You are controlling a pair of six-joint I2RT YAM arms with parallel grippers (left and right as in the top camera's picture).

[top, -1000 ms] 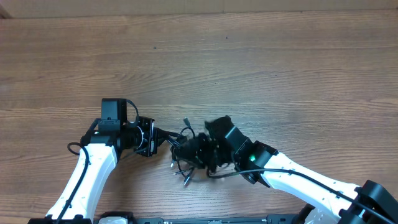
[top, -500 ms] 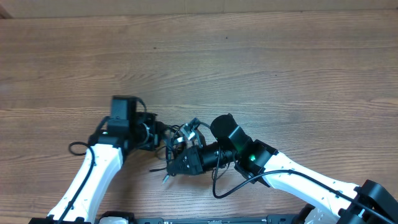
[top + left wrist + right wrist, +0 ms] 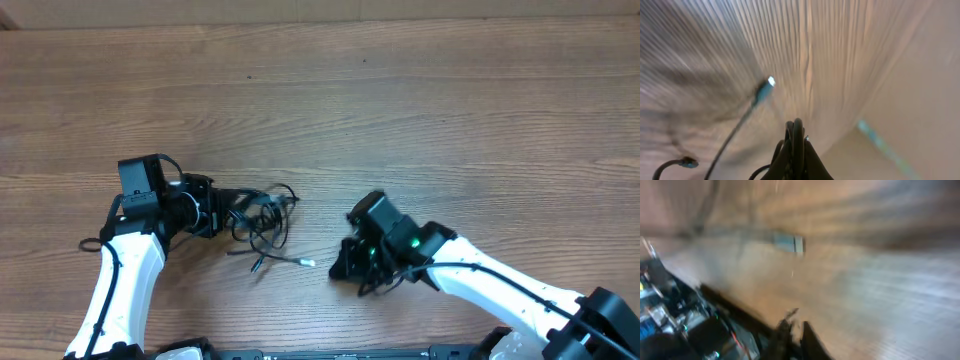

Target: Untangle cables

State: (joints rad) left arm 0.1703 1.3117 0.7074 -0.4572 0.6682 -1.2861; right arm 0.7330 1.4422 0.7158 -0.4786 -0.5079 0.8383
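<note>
We see a table (image 3: 400, 100) of pale brown wood with long, fine grain running left to right. At the left, the left arm (image 3: 125, 270) is smooth white shell with black joints. Its left gripper (image 3: 232, 210) points right and is clamped on the cables (image 3: 265, 220). The left wrist view shows thin black loops pinched between the closed fingers.

The cables are slim, glossy black cords bunched in a loose knot of curls just right of that gripper and hanging above the wood. The bunch stretches roughly left to right. One strand trails out low and nearly level, and its small pale plug (image 3: 308, 263) points right.

The right gripper (image 3: 338, 268) is near that plug but clear of it, black, angled down and left, with its jaws together. Its wrist view is too blurred for us to tell whether they pinch anything. Behind it, the white right arm (image 3: 500, 295) runs off to the lower right.
</note>
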